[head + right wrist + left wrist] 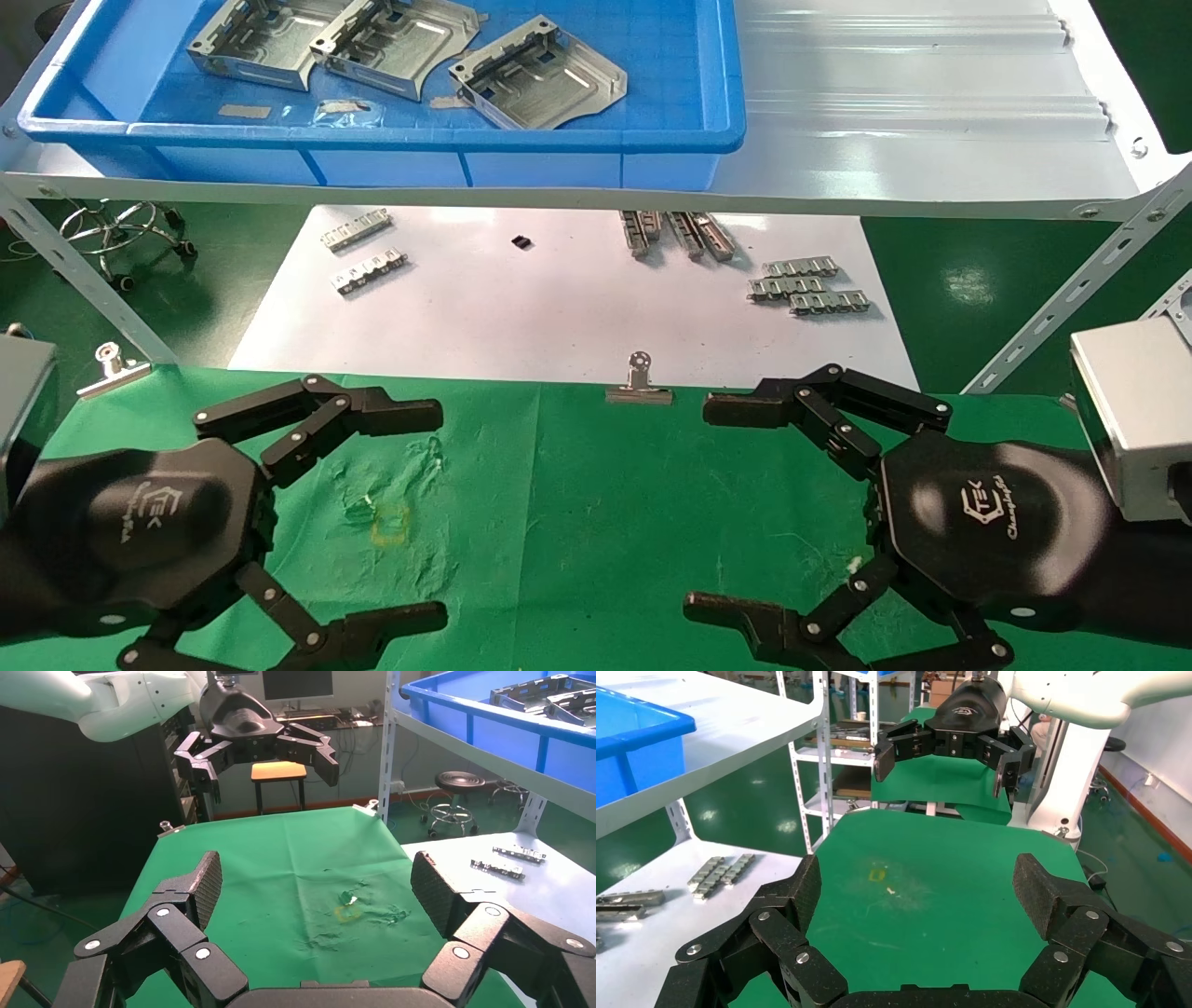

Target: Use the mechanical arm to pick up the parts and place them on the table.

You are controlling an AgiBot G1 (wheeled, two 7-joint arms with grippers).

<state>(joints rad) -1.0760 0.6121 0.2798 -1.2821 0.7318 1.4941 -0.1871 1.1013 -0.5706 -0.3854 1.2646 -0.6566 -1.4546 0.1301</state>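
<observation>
**Both sets of fingers spread wide over the green surface, nothing held**

From my seat I see the left gripper [433,511] low on the left, above the green surface [596,522], its black fingers [391,410] splayed about as far apart as they go. Nothing sits between them; in the left wrist view only bare cloth shows through the gap of the left gripper [916,885], with a small yellow mark [876,874] on the cloth ahead of it.

The right gripper [698,508] mirrors it on the right side, fingers [745,408] equally wide and holding nothing. The right wrist view shows the same: open space between the pads of the right gripper [316,881], wrinkled cloth beneath. The two grippers face each other, well apart.

The parts [540,73] are all up in the blue tray [447,140] on the white shelf [931,140], three silvery plates lying side by side, far from either gripper. None is on the green cloth.

Between shelf and cloth lies a white sheet [559,317] carrying narrow toothed metal strips [808,287]. A silver binder clip [639,382] sits on the far edge of the green surface, between the two grippers' upper fingers.
</observation>
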